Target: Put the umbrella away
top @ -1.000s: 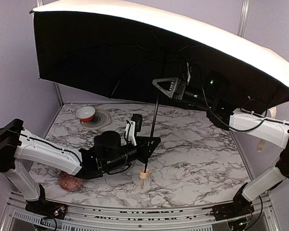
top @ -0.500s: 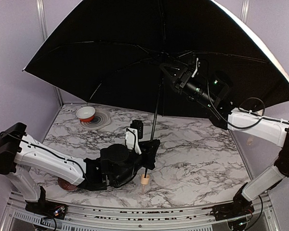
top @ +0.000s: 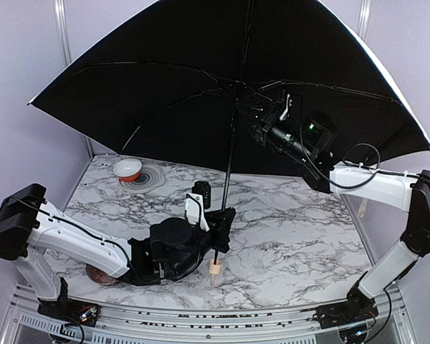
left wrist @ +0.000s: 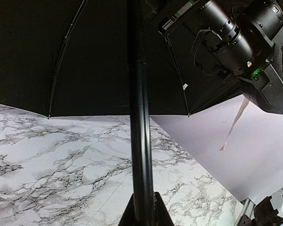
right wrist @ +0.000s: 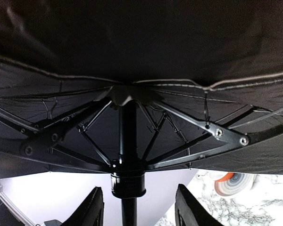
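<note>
Basically the umbrella (top: 201, 86) is fully open and standing roughly upright over the bench (top: 301, 236), with its canopy filling the top of the overhead view.

Left gripper (top: 219, 236) is low over the bench, jaws clenched on the shaft (top: 228, 172) just above the tan handle (top: 215, 269). The handle hangs just off the bench surface. My read: the left arm is the anchor. It pins the shaft so the thing can't swing or tip while the other arm works the collapse.

Right gripper (right wrist: 137, 193) is up under the canopy at the runner (right wrist: 127, 181), where the ribs (right wrist: 61, 136) fan out. Its jaws are released: one finger on each side of the shaft just below the runner, with daylight on both sides and no contact that I can see. That looks like a straddle, set up to close on the runner and pull it down the shaft.

So the shaft sits inside both sets of jaws, gripped at the bottom and only bracketed at the top.

Risks as I see them: thin shaft, small runner, easy to close on the shaft instead. The wide canopy also gives the left grip plenty of leverage to fight.
</note>
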`<state>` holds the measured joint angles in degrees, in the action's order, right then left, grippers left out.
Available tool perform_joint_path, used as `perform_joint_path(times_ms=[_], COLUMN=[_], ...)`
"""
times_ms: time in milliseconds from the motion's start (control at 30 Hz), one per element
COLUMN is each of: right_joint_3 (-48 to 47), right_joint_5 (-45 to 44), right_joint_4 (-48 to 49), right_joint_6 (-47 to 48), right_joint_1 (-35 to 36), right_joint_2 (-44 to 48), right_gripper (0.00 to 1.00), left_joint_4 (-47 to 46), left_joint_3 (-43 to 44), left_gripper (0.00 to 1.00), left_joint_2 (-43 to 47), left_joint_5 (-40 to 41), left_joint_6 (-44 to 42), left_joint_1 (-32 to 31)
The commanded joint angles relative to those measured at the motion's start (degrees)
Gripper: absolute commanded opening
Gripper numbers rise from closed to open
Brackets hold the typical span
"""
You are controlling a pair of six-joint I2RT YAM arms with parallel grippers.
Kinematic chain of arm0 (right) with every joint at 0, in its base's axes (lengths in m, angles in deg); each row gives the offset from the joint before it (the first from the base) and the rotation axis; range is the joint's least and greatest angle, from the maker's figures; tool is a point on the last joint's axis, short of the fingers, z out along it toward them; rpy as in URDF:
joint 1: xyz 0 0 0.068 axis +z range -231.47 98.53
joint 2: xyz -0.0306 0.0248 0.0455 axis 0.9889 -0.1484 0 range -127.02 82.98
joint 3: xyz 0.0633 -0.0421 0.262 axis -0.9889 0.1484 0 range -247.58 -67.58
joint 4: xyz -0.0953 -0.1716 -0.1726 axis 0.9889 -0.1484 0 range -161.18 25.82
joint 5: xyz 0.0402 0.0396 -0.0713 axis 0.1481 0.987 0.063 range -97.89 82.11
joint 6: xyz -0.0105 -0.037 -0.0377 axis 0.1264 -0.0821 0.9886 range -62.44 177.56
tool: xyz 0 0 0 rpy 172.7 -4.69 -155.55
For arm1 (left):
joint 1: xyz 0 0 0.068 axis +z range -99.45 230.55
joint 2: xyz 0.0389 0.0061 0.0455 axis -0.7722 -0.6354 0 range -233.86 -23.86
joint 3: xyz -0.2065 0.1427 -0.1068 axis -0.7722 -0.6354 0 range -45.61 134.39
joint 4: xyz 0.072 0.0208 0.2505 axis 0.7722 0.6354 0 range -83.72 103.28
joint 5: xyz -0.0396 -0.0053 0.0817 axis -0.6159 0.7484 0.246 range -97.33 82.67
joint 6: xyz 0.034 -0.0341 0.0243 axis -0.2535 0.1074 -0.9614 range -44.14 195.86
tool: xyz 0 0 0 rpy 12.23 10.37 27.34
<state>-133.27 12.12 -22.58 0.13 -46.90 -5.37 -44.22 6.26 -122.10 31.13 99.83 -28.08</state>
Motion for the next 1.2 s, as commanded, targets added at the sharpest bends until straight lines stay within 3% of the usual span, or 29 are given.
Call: perform_joint_path(times_ms=[0,133,467,633,733,867,1000,1167], right_joint_3=[-2.49,-3.08,-5.59,-6.28,-6.76,-7.32,-6.92,-5.49], right_joint_5=[-0.64,-0.78,1.54,1.74,1.80,1.70,1.61,1.27], right_joint_4=[1.36,1.37,1.20,1.42,2.16,3.83,4.29,3.60], right_joint_6=[-0.67,-0.25,1.57,1.51,1.04,0.06,-0.57,0.37], right_joint_1=[-0.59,-0.63,-0.64,-0.62,-0.62,-0.63,-0.60,-0.64], right_joint_2=[-1.48,-1.97,-3.21,-3.86,-4.40,-5.23,-5.43,-4.30], right_gripper=[0.50,0.45,0.51,0.45,0.38,0.17,0.02,0.00], left_joint_4=[-5.39,-5.49,-5.49,-5.49,-5.49,-5.49,-5.48,-5.44], left_joint_3=[-0.36,-0.37,0.02,0.24,0.16,0.14,0.09,-0.26], left_gripper=[0.00,0.00,0.00,0.00,0.00,0.00,0.00,0.00], left_joint_2=[0.18,0.10,-0.48,-0.73,-0.89,-1.14,-1.10,-0.66], left_joint_5=[-0.96,-1.48,-1.83,-2.11,-2.24,-2.32,-2.06,-1.46], left_joint_6=[-2.55,-2.38,-2.16,-2.28,-2.11,-1.90,-2.02,-2.02], left_joint_1=[-0.16,-0.21,-0.15,-0.18,-0.20,-0.21,-0.21,-0.12])
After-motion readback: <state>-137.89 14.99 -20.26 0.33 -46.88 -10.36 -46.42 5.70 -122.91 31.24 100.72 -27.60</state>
